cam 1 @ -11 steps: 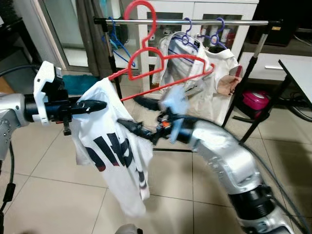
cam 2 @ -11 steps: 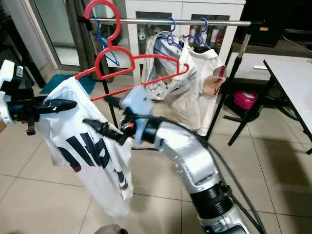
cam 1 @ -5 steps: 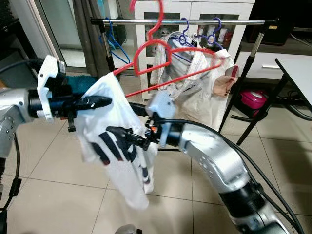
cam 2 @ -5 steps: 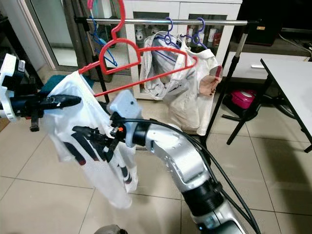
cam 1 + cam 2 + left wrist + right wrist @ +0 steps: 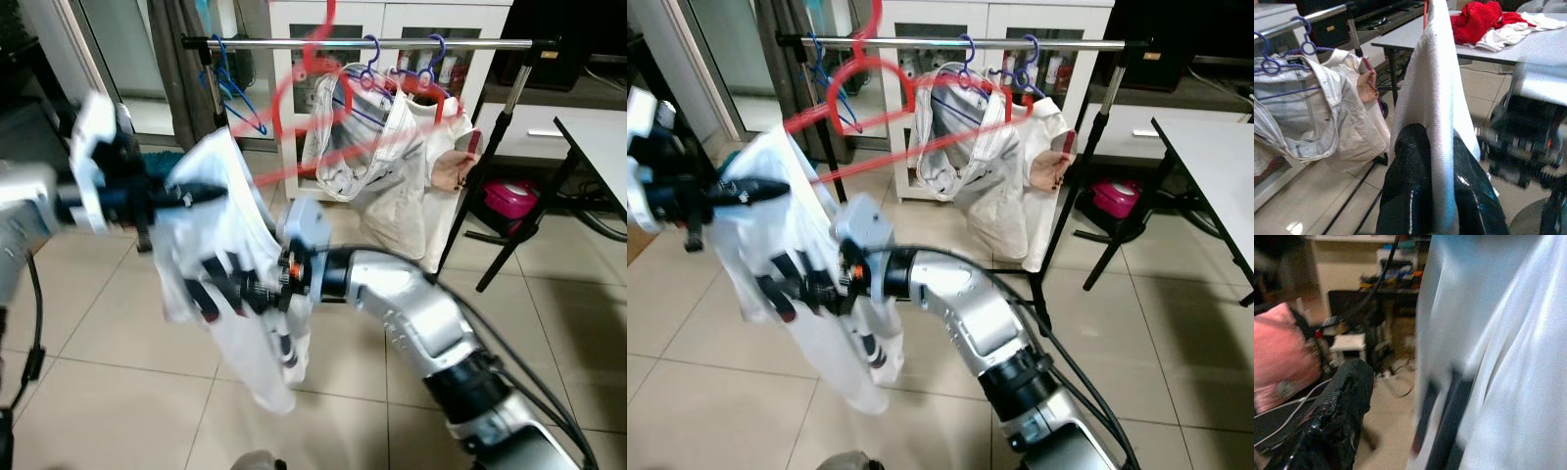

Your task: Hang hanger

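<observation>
Below rail [image 5: 362, 43], red hanger [image 5: 884, 90], left gripper [image 5: 1431, 196] pinching white shirt [image 5: 1434, 103]

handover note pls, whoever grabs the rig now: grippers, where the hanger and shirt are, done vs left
Left gripper: shut on the white shirt, held up at the robot's left, in front of the rail.
Right gripper: reaching across into the shirt's front; frames are blurred, fingers' state unclear.
Red hanger: inside the shirt at one end, hook up near the rail's left end, looks not yet hooked on.
Rail already carries blue hangers and a pale garment on purple hangers.
Done: shirt lifted to rail height.
Left: get the hanger's free end into the shirt's other shoulder, hook the hanger on the rail, then release both grippers.
</observation>
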### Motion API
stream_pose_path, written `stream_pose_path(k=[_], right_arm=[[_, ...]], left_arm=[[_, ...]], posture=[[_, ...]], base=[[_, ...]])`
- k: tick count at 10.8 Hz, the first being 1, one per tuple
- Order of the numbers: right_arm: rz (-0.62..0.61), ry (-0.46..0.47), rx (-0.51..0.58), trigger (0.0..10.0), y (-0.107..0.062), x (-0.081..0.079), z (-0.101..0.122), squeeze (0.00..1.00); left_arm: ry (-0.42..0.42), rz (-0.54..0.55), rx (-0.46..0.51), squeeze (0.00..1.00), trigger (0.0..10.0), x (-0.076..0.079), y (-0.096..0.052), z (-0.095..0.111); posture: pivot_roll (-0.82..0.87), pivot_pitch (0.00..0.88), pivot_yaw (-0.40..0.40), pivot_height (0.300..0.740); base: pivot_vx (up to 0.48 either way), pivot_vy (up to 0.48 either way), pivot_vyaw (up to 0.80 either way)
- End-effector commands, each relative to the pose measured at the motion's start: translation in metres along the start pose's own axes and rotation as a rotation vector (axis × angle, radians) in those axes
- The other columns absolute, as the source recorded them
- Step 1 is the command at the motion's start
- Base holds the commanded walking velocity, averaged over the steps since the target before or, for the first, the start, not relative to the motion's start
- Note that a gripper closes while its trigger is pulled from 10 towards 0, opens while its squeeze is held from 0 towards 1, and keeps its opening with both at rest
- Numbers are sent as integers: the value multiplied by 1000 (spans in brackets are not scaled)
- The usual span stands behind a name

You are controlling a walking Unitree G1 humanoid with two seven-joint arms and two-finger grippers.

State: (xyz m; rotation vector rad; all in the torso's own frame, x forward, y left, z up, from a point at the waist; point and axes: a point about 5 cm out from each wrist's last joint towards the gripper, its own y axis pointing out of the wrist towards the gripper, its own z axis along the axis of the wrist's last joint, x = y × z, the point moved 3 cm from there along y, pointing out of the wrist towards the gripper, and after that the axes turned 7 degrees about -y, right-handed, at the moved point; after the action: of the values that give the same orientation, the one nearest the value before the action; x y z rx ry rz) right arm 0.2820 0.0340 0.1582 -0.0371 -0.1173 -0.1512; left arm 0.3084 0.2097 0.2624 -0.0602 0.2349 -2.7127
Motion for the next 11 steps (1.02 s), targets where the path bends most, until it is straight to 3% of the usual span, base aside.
stream_pose_path(k=[1, 4, 7, 8, 11], right_arm=[[38, -4, -15, 10000, 2, -3, -8, 0], [94, 41, -93, 10000, 0, -5, -42, 0], [60, 108, -157, 1922, -23, 2, -74, 0], [39, 124, -171, 0, -35, 7, -81, 0], [-4, 130, -188, 0, -55, 17, -90, 0]], left_arm=[[41, 0, 33, 0, 0, 1, -5, 17], [51, -5, 77, 0, 0, -1, -6, 35], [74, 34, 86, 0, 0, -7, -15, 42], [81, 49, 89, 0, 0, -9, -17, 43], [85, 65, 85, 0, 0, -13, -21, 42]], posture=[[64, 0, 95, 740], [73, 0, 98, 740], [67, 0, 86, 740], [62, 0, 85, 740], [49, 0, 93, 740]], base=[[0, 0, 0], [0, 0, 0], [0, 0, 0], [0, 0, 0], [0, 0, 0]])
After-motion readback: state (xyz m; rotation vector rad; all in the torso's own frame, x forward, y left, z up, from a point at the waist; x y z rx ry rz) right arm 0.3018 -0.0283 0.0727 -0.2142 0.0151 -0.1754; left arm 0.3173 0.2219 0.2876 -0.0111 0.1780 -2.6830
